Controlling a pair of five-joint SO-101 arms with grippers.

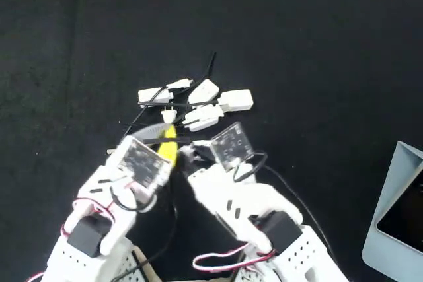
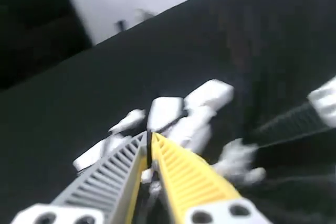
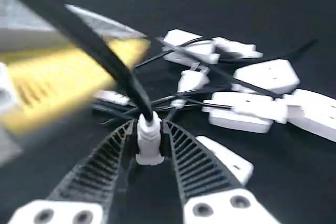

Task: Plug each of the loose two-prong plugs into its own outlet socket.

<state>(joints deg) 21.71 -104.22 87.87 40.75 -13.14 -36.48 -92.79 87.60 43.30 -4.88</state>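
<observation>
A cluster of white outlet sockets [image 1: 203, 92] and plugs tied by black cords lies mid-table. A loose two-prong plug [image 1: 168, 115] lies at its near side, also seen as the plug [image 3: 191, 80] in the right wrist view. My right gripper [image 3: 149, 127] is shut on a small white plug [image 3: 149, 142] whose black cord runs off past the left arm. In the high view the right gripper [image 1: 186, 154] sits just short of the cluster. My left gripper [image 2: 148, 139], with grey and yellow fingers, is shut, its tip pointing at the sockets [image 2: 165, 113]. The left gripper [image 1: 168, 138] is beside the right one.
The table is covered in black cloth. A grey-blue box [image 1: 396, 216] stands at the right edge. Black cords [image 1: 142, 118] trail left of the cluster. Open cloth lies behind and to both sides of the sockets.
</observation>
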